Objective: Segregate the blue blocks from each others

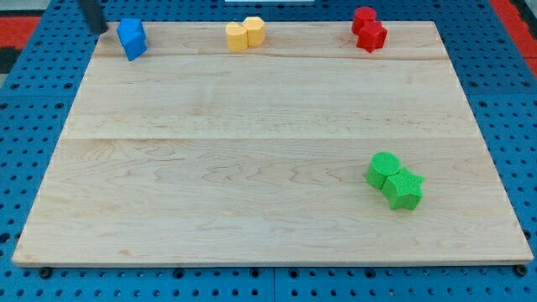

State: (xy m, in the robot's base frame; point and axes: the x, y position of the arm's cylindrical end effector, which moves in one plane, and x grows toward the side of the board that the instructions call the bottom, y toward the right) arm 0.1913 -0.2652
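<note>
Nearest the view's bottom, the wooden board (252, 210) is bare light planks w/ a blue pegboard table (33, 168) showing around its edges. Moving up, toward the view's right, two green blocks sit touching: a green cylinder (383, 169) at upper left & a green star-shaped block (404, 188) at lower right, pressed together diagonally. Rest of the middle is plain wood. At the far edge, along the view's top, three clusters in a row, well apart from each other. Right: two red blocks, a roundish red block (363, 17) behind & a red star-like block (372, 36) in front, touching. Centre: two yellow blocks side by side & touching, the left yellow block (237, 37) slightly nearer, the right yellow block (254, 29) a bit further back; exact shapes hard to tell. Left: the blue blocks (132, 39) are bunched tight at the board's top-left corner, reading almost as one lump, can't tell where one ends & the other starts. The tip (100, 30) of the dark rod is just beside them on the view's left, near but not clearly touching. No pincer on this arm, so nothing to say re spread or pinching.
</note>
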